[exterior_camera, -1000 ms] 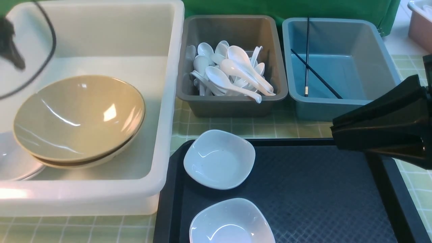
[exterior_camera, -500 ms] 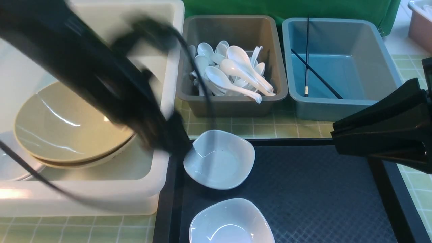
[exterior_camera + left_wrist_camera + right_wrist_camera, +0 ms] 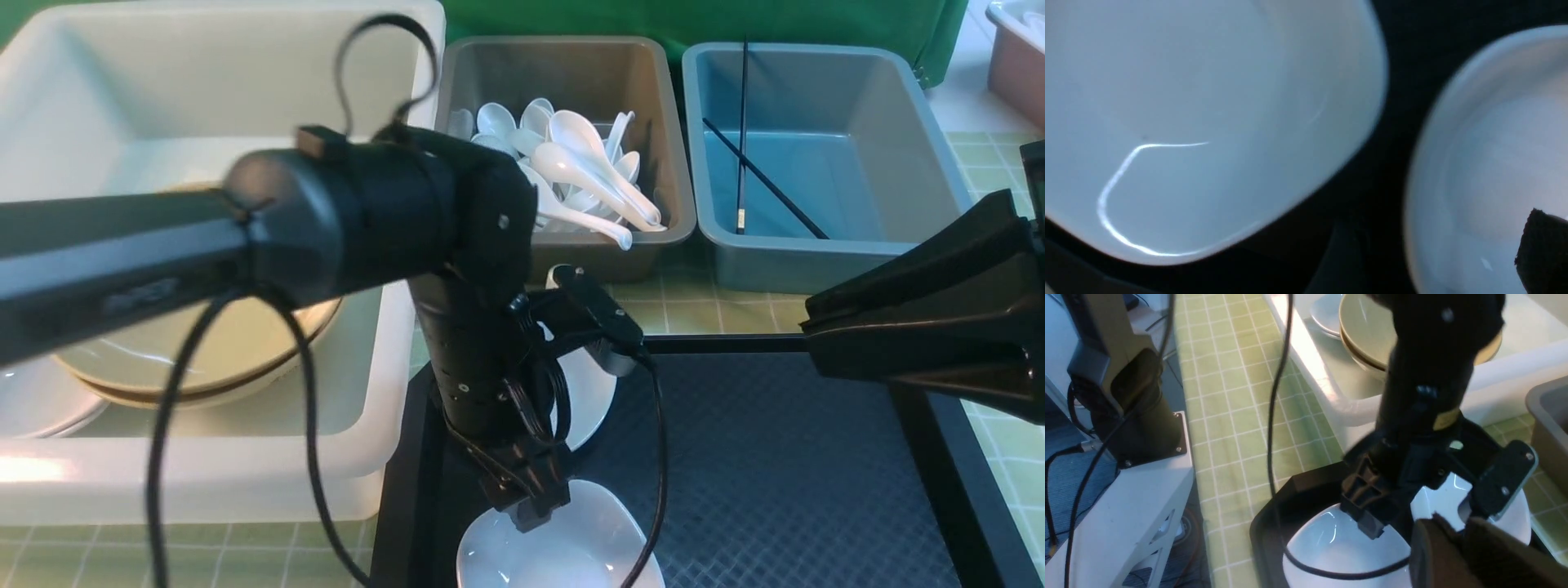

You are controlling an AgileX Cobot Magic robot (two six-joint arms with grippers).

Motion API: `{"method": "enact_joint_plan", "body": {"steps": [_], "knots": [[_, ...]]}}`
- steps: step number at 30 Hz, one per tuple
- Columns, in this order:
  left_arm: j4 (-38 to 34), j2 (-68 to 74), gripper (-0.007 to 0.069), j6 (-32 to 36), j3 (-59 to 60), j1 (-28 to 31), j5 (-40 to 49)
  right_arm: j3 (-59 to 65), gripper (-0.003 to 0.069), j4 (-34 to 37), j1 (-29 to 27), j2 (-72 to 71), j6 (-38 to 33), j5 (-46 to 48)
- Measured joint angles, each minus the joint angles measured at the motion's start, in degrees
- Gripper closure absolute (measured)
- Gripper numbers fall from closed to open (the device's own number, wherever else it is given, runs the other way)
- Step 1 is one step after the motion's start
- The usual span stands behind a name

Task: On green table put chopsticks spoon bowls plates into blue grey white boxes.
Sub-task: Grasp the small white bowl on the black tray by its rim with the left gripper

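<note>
Whether the left claw (image 3: 531, 506) was released or clenched could not be told. Its wrist hid the jaws, and only one dark fingertip (image 3: 1543, 257) showed, hanging over the near plate (image 3: 571, 547) at 6 o'clock of the front view. The right claw (image 3: 810, 327) hung at 3 o'clock, clenched on nothing.

The step looked like picking a plate off the tray (image 3: 775, 474). To do it well, I judged, one finger should go inside the rim and one outside, closing firmly because the glaze looked slick. The lift should go straight up before swinging toward 9 o'clock over the wall of the white box (image 3: 392, 351), where the bowls (image 3: 245, 347) sat.

Both plates were small, glossy white, shallow, rounded-square and empty. The far plate (image 3: 586, 396) lay just beyond the near one, at centre, on the same tray.
</note>
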Motion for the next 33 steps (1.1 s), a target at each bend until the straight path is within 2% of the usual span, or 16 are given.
{"method": "enact_joint_plan", "body": {"steps": [9,14,16,20,24,29,33], "knots": [[-3.03,3.84,0.0223,-0.45,0.0,0.0,0.09,0.0,0.0543,0.0,0.0,0.0,0.0,0.0],[-4.06,7.02,0.0308,-0.09,0.0,0.0,0.47,0.0,0.0538,0.0,0.0,0.0,0.0,0.0],[-4.07,7.58,0.0362,0.05,-0.49,0.0,0.75,0.0,0.0536,0.0,0.0,0.0,0.0,0.0],[-4.48,7.91,0.0527,0.25,-0.92,0.11,1.69,0.0,0.053,0.0,0.0,0.0,0.0,0.0],[-6.01,7.16,0.0543,0.99,-0.99,0.16,2.59,0.0,0.0527,0.0,0.0,0.0,0.0,0.0],[-6.44,1.89,0.0611,1.34,-2.21,0.51,4.8,0.0,0.0522,0.0,0.0,0.0,-0.05,0.0],[-9.44,-5.58,0.0609,1.39,-5.21,4.98,5.87,0.0,0.0517,0.0,0.0,0.0,-0.69,0.0]]}}
